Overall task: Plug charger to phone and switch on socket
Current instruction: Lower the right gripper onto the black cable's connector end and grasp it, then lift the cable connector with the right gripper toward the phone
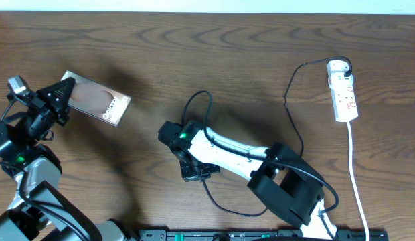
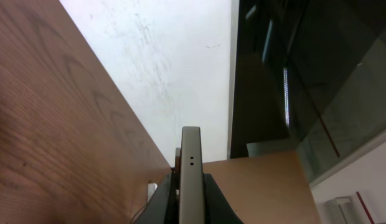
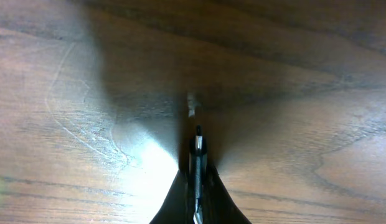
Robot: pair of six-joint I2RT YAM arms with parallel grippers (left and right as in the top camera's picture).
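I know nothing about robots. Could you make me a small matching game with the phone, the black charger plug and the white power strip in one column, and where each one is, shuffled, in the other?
Things:
1. phone
2. charger plug
3. socket

Places:
A. lying at the right end of the table, no gripper on it
B. clamped by one end in the left gripper, at the left of the table
C. pinched in the right gripper, near mid-table

Pairs: 1-B, 2-C, 3-A

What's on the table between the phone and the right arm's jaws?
Nothing: the overhead view shows only bare wooden table between the phone and the right gripper, whose jaws are shut on the charger.
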